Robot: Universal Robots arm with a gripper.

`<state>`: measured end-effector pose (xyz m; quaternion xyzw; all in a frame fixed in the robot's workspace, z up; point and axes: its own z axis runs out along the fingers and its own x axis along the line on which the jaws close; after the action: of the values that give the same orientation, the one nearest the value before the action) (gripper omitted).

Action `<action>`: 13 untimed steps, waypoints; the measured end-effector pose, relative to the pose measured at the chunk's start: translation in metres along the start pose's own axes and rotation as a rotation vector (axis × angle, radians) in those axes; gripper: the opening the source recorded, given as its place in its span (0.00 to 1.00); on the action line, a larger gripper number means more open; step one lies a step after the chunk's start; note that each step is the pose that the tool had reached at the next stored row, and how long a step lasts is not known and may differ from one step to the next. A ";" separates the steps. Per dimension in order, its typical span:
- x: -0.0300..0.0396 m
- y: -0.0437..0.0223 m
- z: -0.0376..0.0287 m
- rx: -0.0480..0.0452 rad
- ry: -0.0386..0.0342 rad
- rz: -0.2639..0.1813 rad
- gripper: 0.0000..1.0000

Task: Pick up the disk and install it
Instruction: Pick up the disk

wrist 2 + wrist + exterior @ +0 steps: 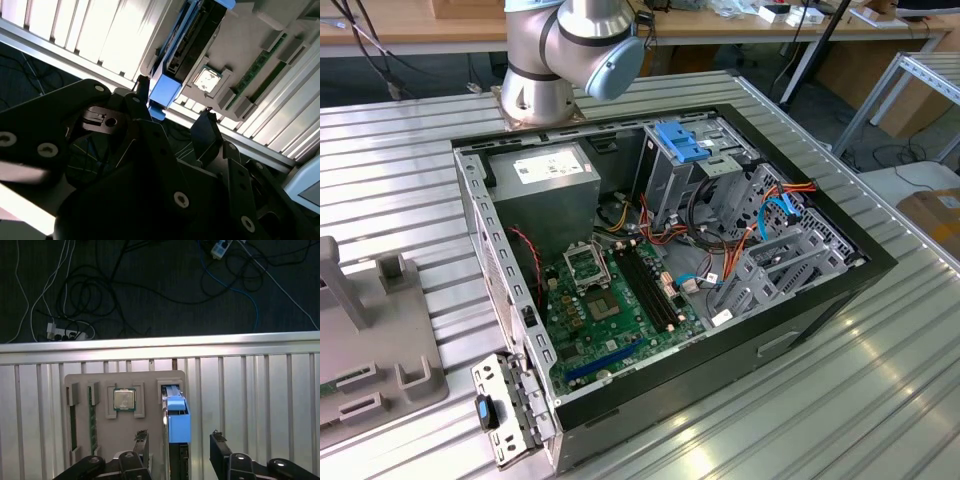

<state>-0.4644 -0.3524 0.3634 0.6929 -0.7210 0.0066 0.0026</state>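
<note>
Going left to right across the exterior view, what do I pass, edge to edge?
Grey plastic parts fixture → grey metal power-supply box with white label → bright blue plastic bracket atop the upright metal cage → tilted grey metal drive bay threaded with orange and blue cables.

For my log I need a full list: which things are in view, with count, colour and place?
disk: one, silver-grey in blue carrier, upright in a tray slot.
tray: one, beige-grey, at the table's edge.
processor chip: one, silver, in a tray recess.
memory sticks: two, it seems, green, in tray slots.
computer case: one, black, open, on the table.
power-supply box: one, grey, inside the case.
motherboard: one, green, on the case floor.
bracket: one, blue, atop the case's metal cage.
table: one, silver, ribbed.
cables: several, black, white, blue, on the floor.
arm: one, grey, beside the case.
gripper: one, black, open, fingers either side of the disk.
</note>
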 end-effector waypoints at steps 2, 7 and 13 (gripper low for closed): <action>0.0000 0.0000 0.0016 -0.0003 0.0001 0.000 0.60; -0.0001 0.0001 0.0072 -0.0005 0.0003 0.000 0.60; -0.0004 0.0001 0.0157 -0.0006 -0.0064 -0.001 0.60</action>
<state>-0.4645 -0.3522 0.3477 0.6933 -0.7207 0.0042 0.0005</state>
